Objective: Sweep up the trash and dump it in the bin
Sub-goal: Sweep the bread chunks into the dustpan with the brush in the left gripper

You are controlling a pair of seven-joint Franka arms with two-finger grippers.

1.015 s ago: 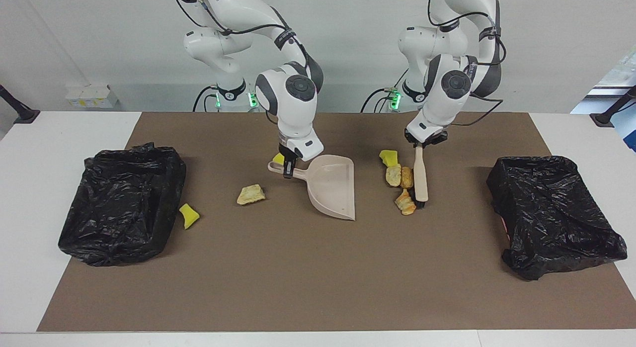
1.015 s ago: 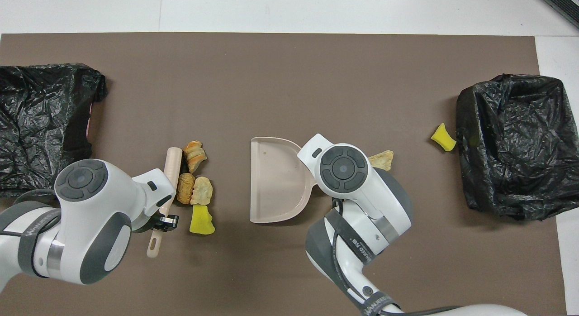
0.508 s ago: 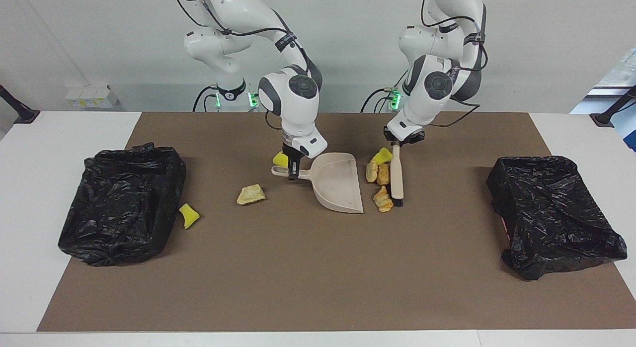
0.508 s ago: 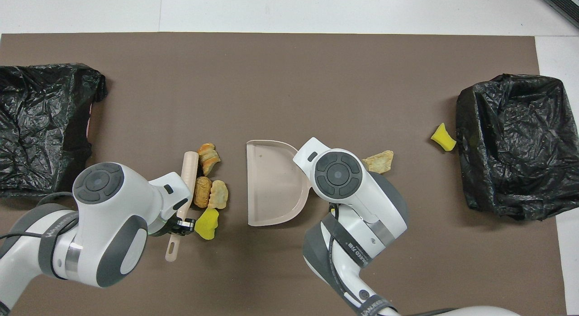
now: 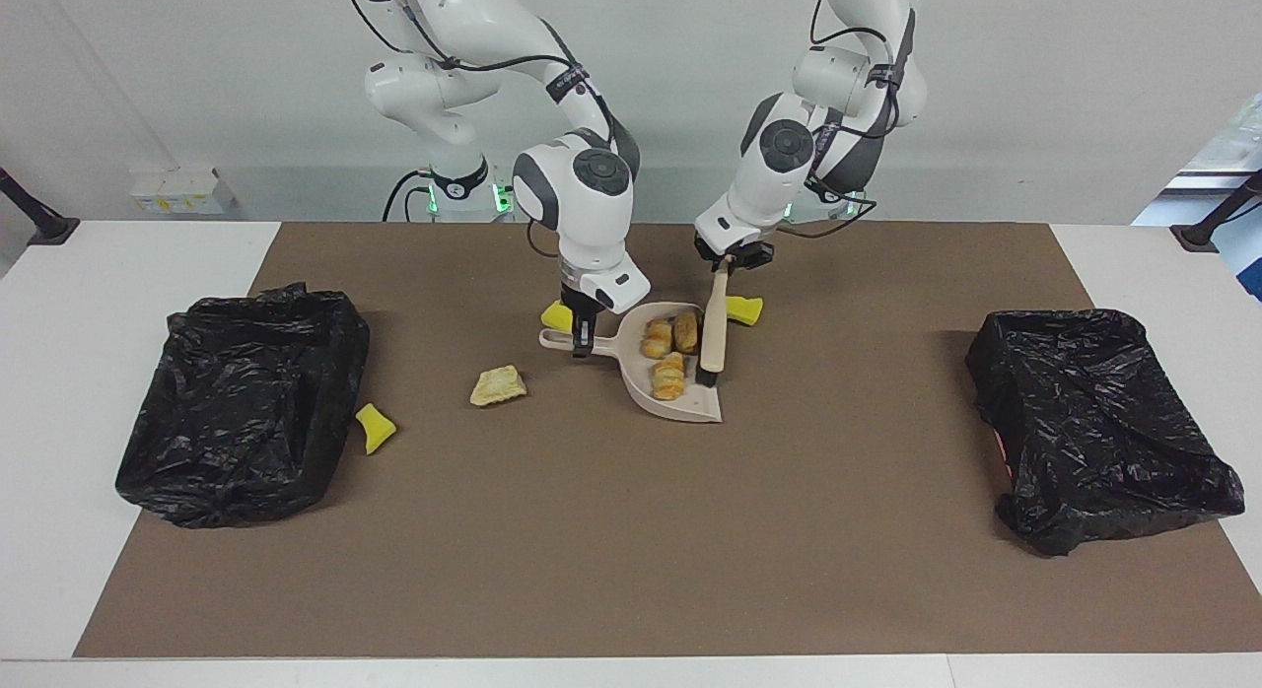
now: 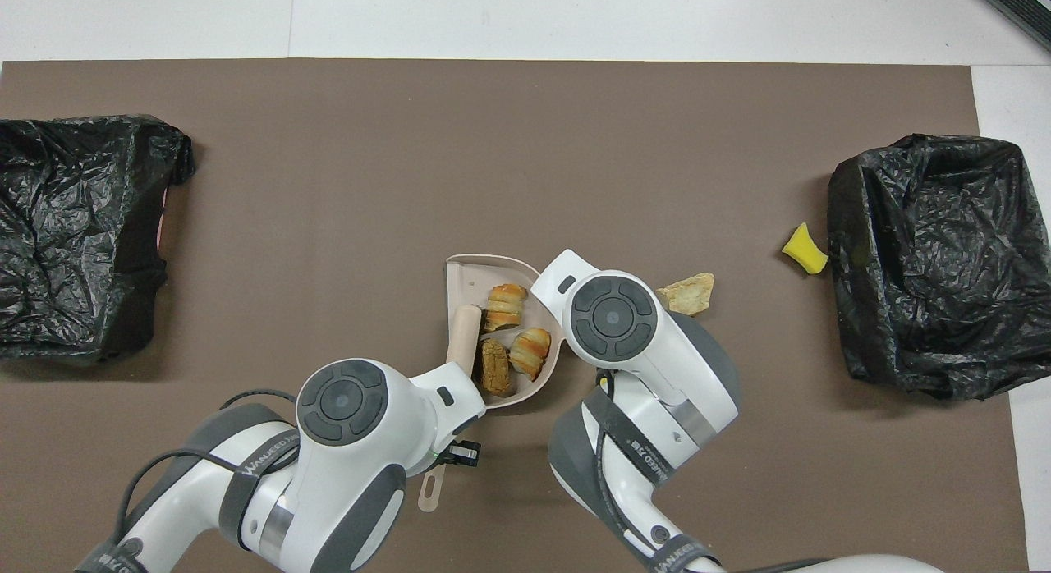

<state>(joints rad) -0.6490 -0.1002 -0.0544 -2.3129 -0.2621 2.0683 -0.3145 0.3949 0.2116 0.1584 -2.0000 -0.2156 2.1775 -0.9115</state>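
My right gripper (image 5: 582, 331) is shut on the handle of the beige dustpan (image 5: 690, 404), which rests on the mat. My left gripper (image 5: 730, 258) is shut on the beige brush (image 5: 712, 323), whose black bristles stand at the pan's mouth. Three brown bread lumps of trash (image 5: 668, 375) (image 6: 504, 306) lie inside the pan (image 6: 470, 274). One yellow sponge chunk (image 5: 744, 310) lies outside, beside the brush. Another yellow chunk (image 5: 555, 316) sits by my right gripper, nearer the robots. A tan lump (image 5: 498, 384) (image 6: 688, 292) lies beside the pan's handle.
A black-lined bin (image 5: 242, 402) (image 6: 928, 261) stands toward the right arm's end, with a yellow chunk (image 5: 375, 427) (image 6: 805, 249) on the mat against it. A second black-lined bin (image 5: 1099, 427) (image 6: 78, 236) stands toward the left arm's end. A brown mat (image 5: 631, 550) covers the table.
My left gripper swept the brush toward the right arm's end, pushing three bread lumps into the dustpan. One yellow chunk slipped past and stayed outside. The dustpan turned slightly to meet them.
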